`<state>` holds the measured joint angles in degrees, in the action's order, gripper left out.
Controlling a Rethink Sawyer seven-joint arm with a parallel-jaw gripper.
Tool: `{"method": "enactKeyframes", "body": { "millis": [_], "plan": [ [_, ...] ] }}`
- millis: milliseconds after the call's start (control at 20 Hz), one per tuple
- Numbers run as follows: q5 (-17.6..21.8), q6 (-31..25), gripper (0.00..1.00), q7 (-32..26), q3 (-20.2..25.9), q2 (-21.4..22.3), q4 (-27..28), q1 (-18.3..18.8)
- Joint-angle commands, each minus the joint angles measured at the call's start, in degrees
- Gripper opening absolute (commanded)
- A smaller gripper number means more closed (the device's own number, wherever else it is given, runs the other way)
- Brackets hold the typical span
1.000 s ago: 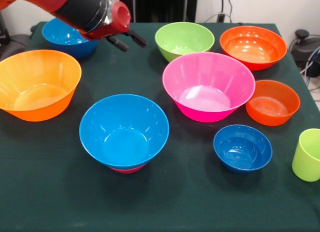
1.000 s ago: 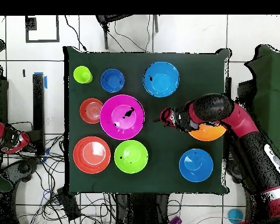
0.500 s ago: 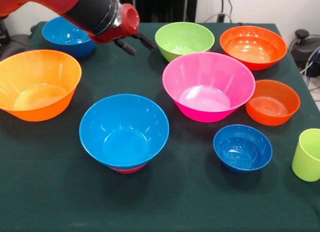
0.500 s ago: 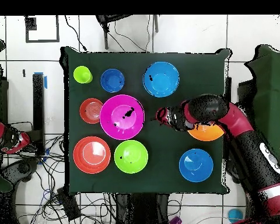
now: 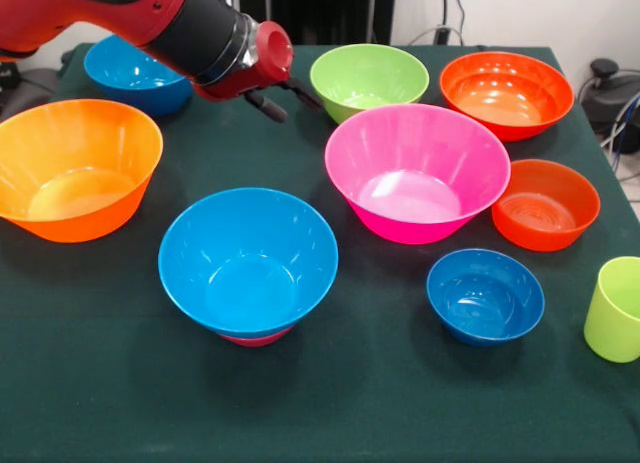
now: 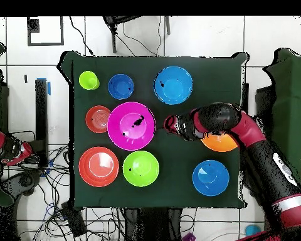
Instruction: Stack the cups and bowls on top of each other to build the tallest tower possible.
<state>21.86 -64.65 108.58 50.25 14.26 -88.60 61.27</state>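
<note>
The gripper (image 5: 288, 95) hangs above the dark green counter (image 5: 120, 383), its two black fingers (image 5: 266, 107) spread apart and empty. It sits between the large orange bowl (image 5: 75, 168) and the green bowl (image 5: 368, 80), just short of the pink bowl's (image 5: 417, 173) rim.

All pieces stand separately on the counter except one. The medium blue bowl (image 5: 248, 260) in the foreground rests on a small crimson bowl (image 5: 255, 338), of which only a sliver shows under its base. The pink bowl stands in the middle. The green bowl is behind it and a red-orange bowl (image 5: 506, 91) is in the far corner. A smaller orange bowl (image 5: 545, 204) is just beside the pink one. A small blue bowl (image 5: 485, 294) sits in front of that, and the lime cup (image 5: 614, 310) stands upright at the edge. Another blue bowl (image 5: 135, 73) sits in the far corner under the arm (image 5: 150, 18).
</note>
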Motion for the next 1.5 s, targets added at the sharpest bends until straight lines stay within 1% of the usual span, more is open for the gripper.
{"method": "enactKeyframes", "body": {
  "millis": [50,550,950,1500],
  "plan": [
    [3.29,3.92,1.00,-12.07,-0.17,-1.81,-0.04,-1.86],
    [2.17,5.21,1.00,-10.11,0.90,-2.03,-0.01,-2.42],
    [1.51,8.13,1.00,-9.02,1.99,-2.80,-1.15,-2.12],
    [1.18,9.01,1.00,-8.41,1.73,-2.98,-0.65,-2.99]
  ]
}}
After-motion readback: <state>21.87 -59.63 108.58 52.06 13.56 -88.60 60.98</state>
